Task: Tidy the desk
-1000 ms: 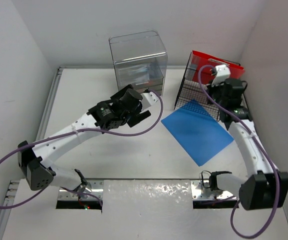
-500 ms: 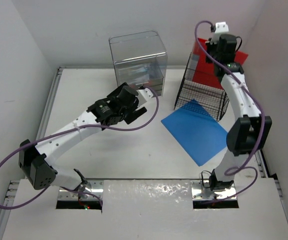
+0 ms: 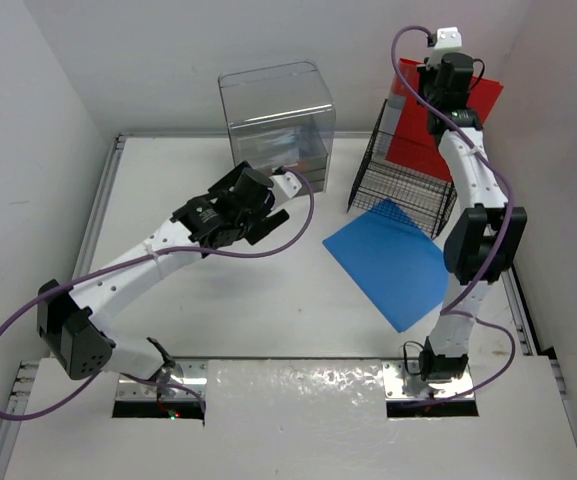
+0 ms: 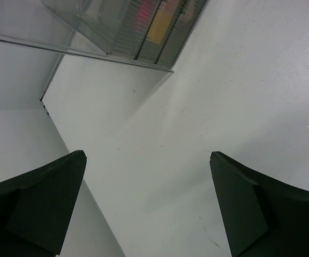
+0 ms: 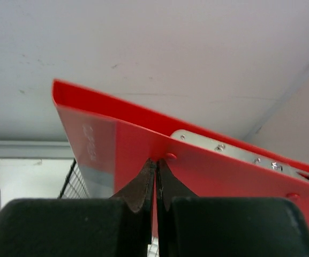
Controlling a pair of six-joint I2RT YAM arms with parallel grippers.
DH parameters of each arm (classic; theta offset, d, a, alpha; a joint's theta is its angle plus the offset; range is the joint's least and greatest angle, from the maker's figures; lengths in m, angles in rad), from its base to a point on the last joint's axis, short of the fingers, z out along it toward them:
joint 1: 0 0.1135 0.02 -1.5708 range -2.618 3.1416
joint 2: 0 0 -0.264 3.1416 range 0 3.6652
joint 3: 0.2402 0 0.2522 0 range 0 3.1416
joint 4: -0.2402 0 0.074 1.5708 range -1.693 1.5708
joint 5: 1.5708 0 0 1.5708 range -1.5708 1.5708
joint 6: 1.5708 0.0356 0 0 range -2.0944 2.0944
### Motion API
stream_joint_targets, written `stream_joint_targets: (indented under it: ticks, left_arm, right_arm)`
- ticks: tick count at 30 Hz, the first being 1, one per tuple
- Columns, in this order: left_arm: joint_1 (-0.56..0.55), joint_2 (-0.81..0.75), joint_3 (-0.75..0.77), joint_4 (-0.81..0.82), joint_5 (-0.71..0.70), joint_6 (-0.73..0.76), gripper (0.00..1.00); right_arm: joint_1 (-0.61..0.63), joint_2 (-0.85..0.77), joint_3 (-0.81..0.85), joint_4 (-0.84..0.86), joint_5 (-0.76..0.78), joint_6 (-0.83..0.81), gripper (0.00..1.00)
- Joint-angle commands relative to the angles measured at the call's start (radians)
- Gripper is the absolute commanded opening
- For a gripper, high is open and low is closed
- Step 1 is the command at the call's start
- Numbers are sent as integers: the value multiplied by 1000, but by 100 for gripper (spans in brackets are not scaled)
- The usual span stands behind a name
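Shut and empty, right hand pushes against the red folder [image 3: 440, 140] in wire basket [image 3: 400, 182], probably for filing; left hand [image 4: 148, 156] spread, empty.

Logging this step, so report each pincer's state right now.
Left pincer: open, holding nothing.
Right pincer: shut, holding nothing.

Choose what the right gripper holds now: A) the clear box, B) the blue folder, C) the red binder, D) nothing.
D: the right gripper is shut and holds nothing; the red binder stands in the black wire basket.
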Motion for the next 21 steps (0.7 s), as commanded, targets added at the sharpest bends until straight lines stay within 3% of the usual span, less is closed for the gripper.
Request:
stream_joint_targets:
  ticks: [1, 9, 13, 16, 18, 21]
  left_arm:
    - [15, -30, 54, 10, -12, 5, 100]
    - [15, -22, 45, 18, -3, 10, 100]
    - [15, -19, 42, 21, 8, 11, 100]
    - [15, -21, 42, 19, 8, 13, 100]
    - [15, -21, 40, 18, 8, 14, 100]
    - [14, -25, 35, 16, 14, 17, 100]
  right_arm:
    - [-14, -116, -89, 114, -38, -7, 0]
    - [-14, -288, -349, 164, -127, 31, 1]
    - [-14, -342, -389, 131, -150, 42, 8]
    - [-16, -364, -416, 94, -143, 30, 26]
    - [-32, -365, -414, 83, -103, 22, 50]
    - [-65, -356, -390, 79, -64, -10, 57]
